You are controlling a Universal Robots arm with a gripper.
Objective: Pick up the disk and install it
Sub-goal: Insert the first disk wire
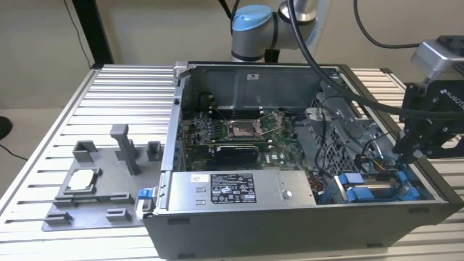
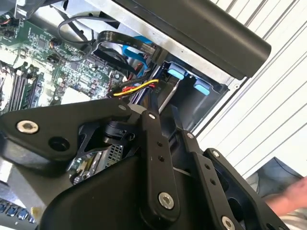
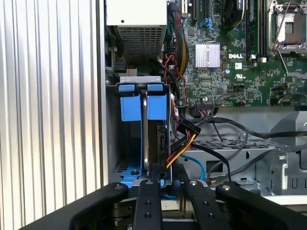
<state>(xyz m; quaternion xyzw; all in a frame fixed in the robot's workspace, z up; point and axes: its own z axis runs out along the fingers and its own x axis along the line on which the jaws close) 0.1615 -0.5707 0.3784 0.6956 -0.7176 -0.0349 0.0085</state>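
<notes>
The disk (image 1: 377, 191) is a silver drive in a blue carrier, standing on edge in the drive bay at the case's front corner on the exterior view's right. In the first wrist view the disk (image 3: 154, 143) fills one slot behind two blue tabs. My gripper (image 1: 410, 159) hangs over the bay's far end. Its black fingers are open over the disk's near edge in both wrist views, gripper (image 3: 163, 181) and gripper (image 2: 163, 112). The disk's silver edge (image 2: 169, 96) shows between the fingers.
The open computer case (image 1: 305, 223) holds a motherboard (image 1: 232, 136) and a grey power supply (image 1: 232, 187). Red, yellow and black cables (image 3: 184, 139) run right beside the bay. A grey fixture plate (image 1: 94, 190) with a small silver chip (image 1: 81, 179) lies on the exterior view's left.
</notes>
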